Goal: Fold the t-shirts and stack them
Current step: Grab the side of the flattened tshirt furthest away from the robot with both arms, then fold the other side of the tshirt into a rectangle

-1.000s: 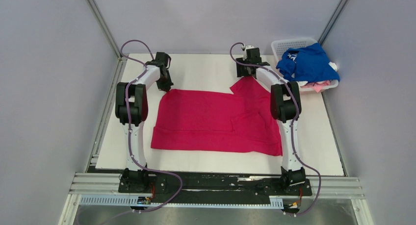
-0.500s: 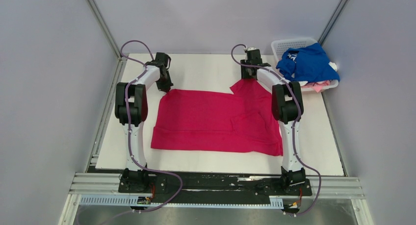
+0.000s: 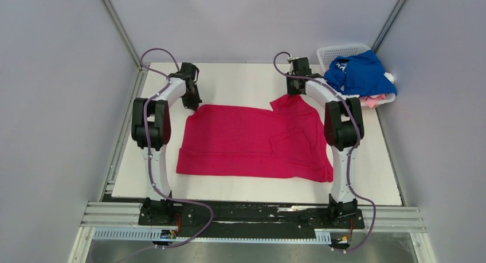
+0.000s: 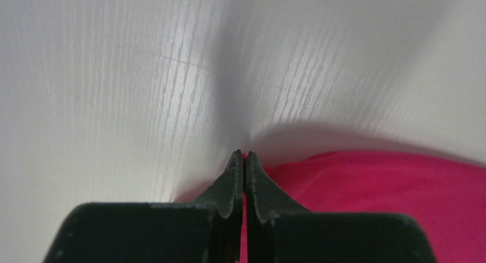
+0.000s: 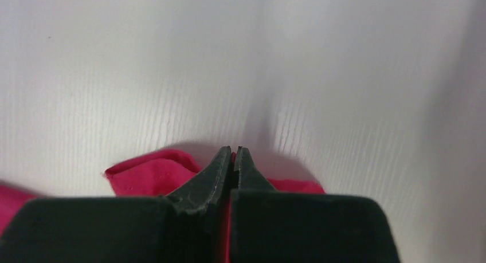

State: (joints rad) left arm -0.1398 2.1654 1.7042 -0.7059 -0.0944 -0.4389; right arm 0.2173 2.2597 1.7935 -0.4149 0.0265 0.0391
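Right wrist, right claw (image 5: 232, 150) pinching magenta t-shirt (image 5: 144, 172)

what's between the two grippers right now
Only the far edge of the magenta t-shirt, spanning from the left gripper to the right gripper, bare white table behind it. The top view shows it.

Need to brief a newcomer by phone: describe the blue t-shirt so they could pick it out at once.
Start at the white table and go to its far right corner, where a white lattice basket stands. The blue t-shirt lies crumpled on top of it. It is the only royal blue cloth, with white print, unlike the magenta t-shirt spread flat mid-table.
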